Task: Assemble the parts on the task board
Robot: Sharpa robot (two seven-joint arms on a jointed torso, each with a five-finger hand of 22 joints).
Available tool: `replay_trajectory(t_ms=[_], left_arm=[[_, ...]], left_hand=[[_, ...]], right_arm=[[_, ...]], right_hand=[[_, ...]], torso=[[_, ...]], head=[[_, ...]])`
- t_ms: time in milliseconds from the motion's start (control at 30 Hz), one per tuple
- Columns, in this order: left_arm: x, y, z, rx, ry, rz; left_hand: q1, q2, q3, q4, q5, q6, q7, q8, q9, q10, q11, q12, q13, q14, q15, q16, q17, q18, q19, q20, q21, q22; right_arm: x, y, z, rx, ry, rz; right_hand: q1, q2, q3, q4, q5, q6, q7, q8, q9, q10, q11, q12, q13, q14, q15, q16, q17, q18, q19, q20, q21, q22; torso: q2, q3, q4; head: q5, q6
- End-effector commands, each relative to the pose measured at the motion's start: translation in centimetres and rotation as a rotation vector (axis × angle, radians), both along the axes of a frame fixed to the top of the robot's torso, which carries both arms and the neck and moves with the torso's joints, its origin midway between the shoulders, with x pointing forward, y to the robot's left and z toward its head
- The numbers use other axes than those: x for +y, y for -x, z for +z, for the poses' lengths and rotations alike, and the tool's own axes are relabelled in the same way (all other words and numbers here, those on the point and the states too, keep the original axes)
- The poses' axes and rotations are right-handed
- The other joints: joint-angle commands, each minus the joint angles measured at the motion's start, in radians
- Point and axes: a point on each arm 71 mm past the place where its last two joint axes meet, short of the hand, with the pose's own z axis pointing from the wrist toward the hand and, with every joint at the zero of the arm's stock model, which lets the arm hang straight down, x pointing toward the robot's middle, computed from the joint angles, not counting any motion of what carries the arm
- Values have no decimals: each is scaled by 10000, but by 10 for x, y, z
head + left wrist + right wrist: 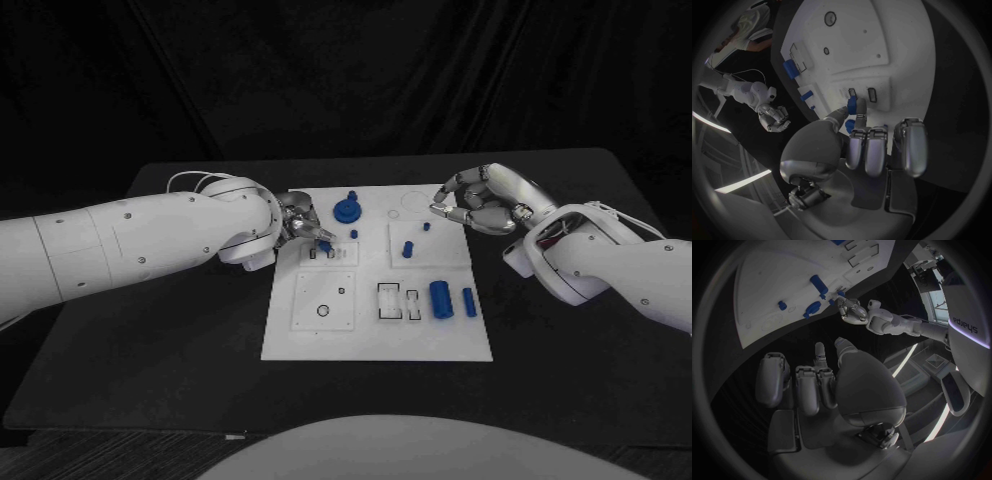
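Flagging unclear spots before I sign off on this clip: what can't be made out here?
- Head view: the left hand covers the task board's left edge; the small blue part it pinches is too small to identify.
- Left wrist view: the fingers hide the board beneath them.
- Right wrist view: the right hand holds nothing visible; the board is cut off by the circle's rim.
- Head view: whether the blue pieces sit fully in their slots is unclear.

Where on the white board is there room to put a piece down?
The board's near strip, below its slots, is bare, and so is the table beside it. The far half is crowded: the left hand pinches a blue piece there, the right hand hovers over the corner.
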Motion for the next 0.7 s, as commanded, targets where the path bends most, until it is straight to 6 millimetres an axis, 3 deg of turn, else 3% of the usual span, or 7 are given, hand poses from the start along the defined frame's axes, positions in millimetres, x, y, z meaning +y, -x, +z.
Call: replay_trajectory(t_ms=[33,367,700], left_arm=[[-3,1,-1,62,69,-210],[-3,2,-3,152,26,-249],[-3,3,-5,277,-46,-272]], left_hand=[[-15,-115,885,-10,303,-12,-199,-87,287,1097,-126,25,2641,1075,-147,133,2658,-151,132,-121,54,2033],[-84,-163,879,66,214,-36,-193,-104,314,1097,-118,25,2641,1075,-143,133,2658,-148,128,-119,37,2029],[-203,-216,866,254,-112,-66,-183,-143,374,1097,-110,25,2641,1075,-134,133,2658,-148,130,-112,24,2027]], right_arm=[[-1,0,-1,46,11,-101],[0,0,-1,68,17,-104],[0,0,-2,89,23,-111]], right_hand=[[-205,191,-26,82,215,-104,-5,153,78,1022,27,166,2698,1092,49,247,2779,-188,-62,11,-178,1918],[-203,188,-26,83,218,-113,-2,152,73,1022,29,166,2698,1092,50,247,2779,-189,-62,12,-177,1919],[-199,187,-25,83,221,-121,0,152,69,1022,31,166,2698,1092,51,247,2779,-189,-62,12,-174,1920]], torso=[[-2,0,-6],[-2,4,-10],[-1,5,-6]], head=[[1,-1],[7,-1],[0,-1]])
